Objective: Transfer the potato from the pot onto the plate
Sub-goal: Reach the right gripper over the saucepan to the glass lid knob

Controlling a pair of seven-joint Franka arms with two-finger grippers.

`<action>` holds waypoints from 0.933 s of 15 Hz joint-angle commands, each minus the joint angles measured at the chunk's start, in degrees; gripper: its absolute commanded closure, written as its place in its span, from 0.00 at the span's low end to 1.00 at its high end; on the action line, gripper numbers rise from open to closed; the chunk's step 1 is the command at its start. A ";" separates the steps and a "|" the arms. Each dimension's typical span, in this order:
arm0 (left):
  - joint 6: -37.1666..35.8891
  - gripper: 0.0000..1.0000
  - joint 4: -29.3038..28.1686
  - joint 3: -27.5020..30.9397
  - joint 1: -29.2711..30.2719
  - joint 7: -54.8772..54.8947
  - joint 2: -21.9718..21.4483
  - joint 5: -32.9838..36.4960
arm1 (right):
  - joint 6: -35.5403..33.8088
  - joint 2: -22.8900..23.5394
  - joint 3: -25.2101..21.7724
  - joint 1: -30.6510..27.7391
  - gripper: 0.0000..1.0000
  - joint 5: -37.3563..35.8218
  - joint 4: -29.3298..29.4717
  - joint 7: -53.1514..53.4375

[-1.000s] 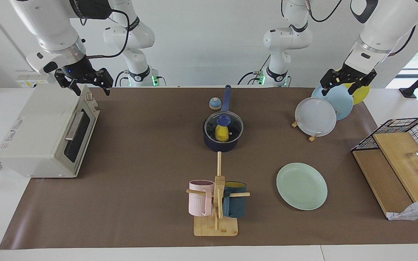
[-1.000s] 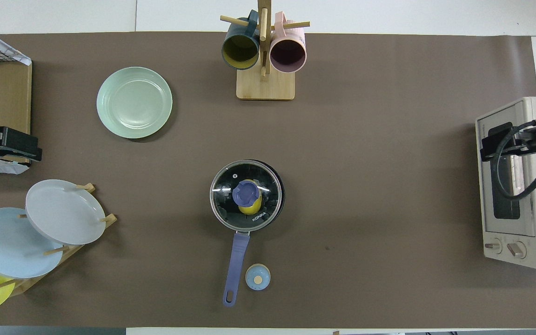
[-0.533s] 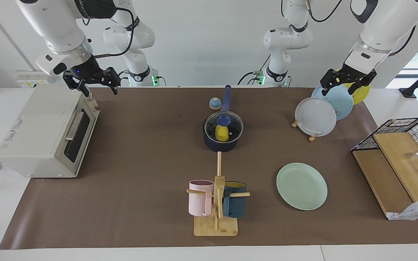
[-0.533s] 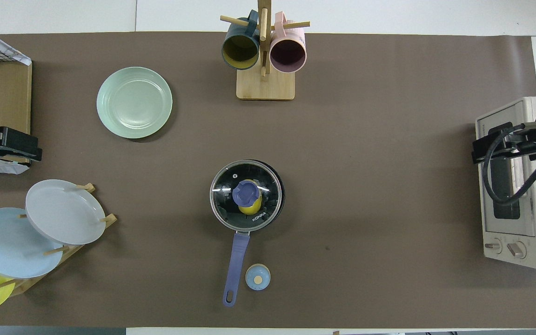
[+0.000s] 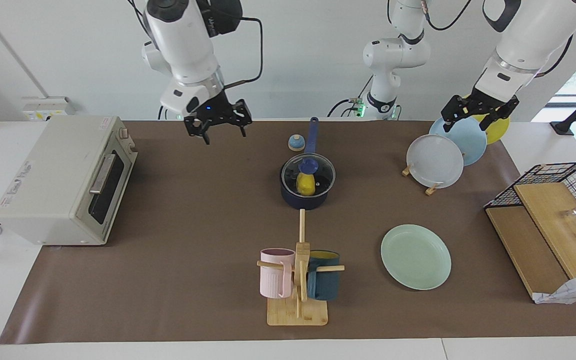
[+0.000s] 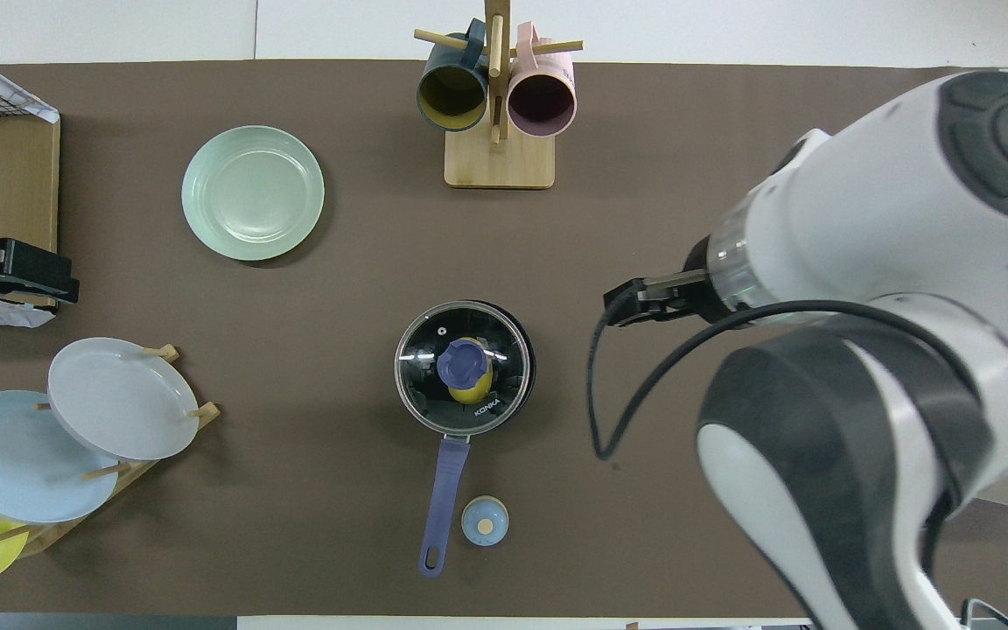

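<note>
The navy pot (image 5: 307, 196) (image 6: 521, 385) stands mid-table, its long handle toward the robots. A glass lid with a blue knob (image 5: 309, 165) (image 6: 462, 365) covers it. Through the lid shows the yellow potato (image 5: 305, 185) (image 6: 472, 393) inside the pot. The mint-green plate (image 5: 415, 256) (image 6: 252, 192) lies bare, farther from the robots, toward the left arm's end. My right gripper (image 5: 222, 134) hangs open and holds nothing, over the mat between the toaster oven and the pot. My left gripper (image 5: 467, 125) (image 6: 10, 273) waits open over the plate rack.
A toaster oven (image 5: 63, 180) sits at the right arm's end. The mug rack (image 5: 298, 280) stands farther from the robots than the pot. A small blue timer (image 5: 295, 143) lies beside the pot's handle. Plates on a rack (image 5: 434, 161) and a wire basket (image 5: 548, 200) occupy the left arm's end.
My right arm has swung from above the toaster oven toward the pot, staying open. The left arm, pot and plate have not moved.
</note>
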 commanded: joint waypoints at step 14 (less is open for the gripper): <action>-0.22 0.00 -0.63 -0.49 0.91 -0.50 -1.00 -0.72 | 22.60 12.71 -0.23 17.64 0.00 -9.49 -4.23 14.07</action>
